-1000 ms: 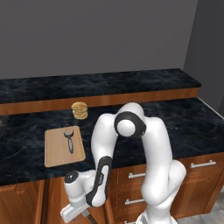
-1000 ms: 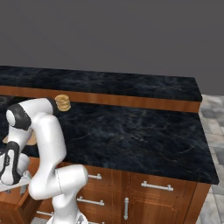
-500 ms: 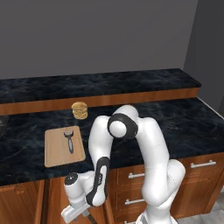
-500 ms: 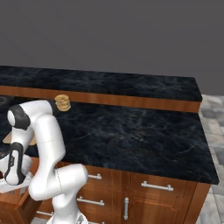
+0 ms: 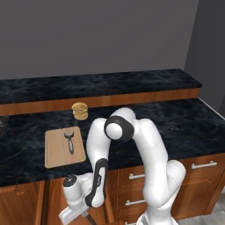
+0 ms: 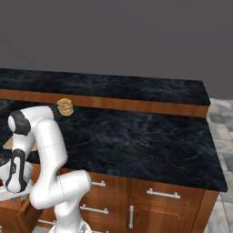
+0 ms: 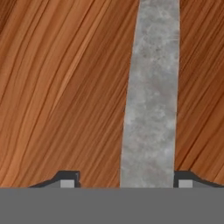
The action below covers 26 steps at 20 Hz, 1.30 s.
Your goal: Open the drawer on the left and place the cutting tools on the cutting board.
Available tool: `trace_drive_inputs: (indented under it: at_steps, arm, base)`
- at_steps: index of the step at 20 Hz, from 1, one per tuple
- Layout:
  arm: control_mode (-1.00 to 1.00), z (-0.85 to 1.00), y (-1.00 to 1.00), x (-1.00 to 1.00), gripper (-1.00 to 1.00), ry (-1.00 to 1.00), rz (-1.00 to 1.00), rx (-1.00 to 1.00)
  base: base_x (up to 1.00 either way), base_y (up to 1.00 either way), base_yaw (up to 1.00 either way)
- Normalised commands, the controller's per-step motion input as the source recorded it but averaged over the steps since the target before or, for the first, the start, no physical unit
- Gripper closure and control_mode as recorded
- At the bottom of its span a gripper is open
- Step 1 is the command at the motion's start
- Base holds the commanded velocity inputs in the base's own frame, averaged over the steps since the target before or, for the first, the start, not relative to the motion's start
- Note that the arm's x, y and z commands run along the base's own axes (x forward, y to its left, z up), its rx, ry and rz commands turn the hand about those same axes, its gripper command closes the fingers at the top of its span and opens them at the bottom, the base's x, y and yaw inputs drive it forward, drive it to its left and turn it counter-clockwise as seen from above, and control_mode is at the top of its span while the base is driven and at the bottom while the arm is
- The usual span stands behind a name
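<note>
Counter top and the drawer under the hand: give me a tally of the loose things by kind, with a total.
Cutting board: 1
Peeler, on the board: 1
Knife, blade between the fingers in the hand view: 1
Round tan stack: 1
Total: 4

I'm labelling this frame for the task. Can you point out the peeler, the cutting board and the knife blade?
peeler [image 5: 70, 141]: left base view, on its dark handle.
cutting board [image 5: 56, 151]: left base view, bare wood left of the peeler.
knife blade [image 7: 151, 96]: hand view, mid-blade.
</note>
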Motion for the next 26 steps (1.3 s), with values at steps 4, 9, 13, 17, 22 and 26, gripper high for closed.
trace_drive_inputs:
  at_steps: [4,9,13,17,22,26]
  arm:
    - [-1.00,-0.44,0.00,-0.18,-1.00,0.00,0.02,-0.04]
    - [-1.00,-0.35,0.00,-0.19,1.00,0.00,0.02,-0.06]
    - [-1.00,0.00,0.00,-0.01,1.00,0.00,0.00,-0.02]
    - [-1.00,-0.02,0.01,-0.19,1.00,0.00,0.00,-0.04]
    - [-1.00,0.25,0.01,-0.03,1.00,-0.07,0.00,0.00]
    - [-1.00,0.68,0.03,0.00,1.00,-0.10,0.00,0.00]
  base:
    - [0.00,0.00,0.00]
    - [0.00,0.00,0.00]
    - [0.00,0.00,0.00]
    - [0.00,0.00,0.00]
    - [0.00,0.00,0.00]
    - [0.00,0.00,0.00]
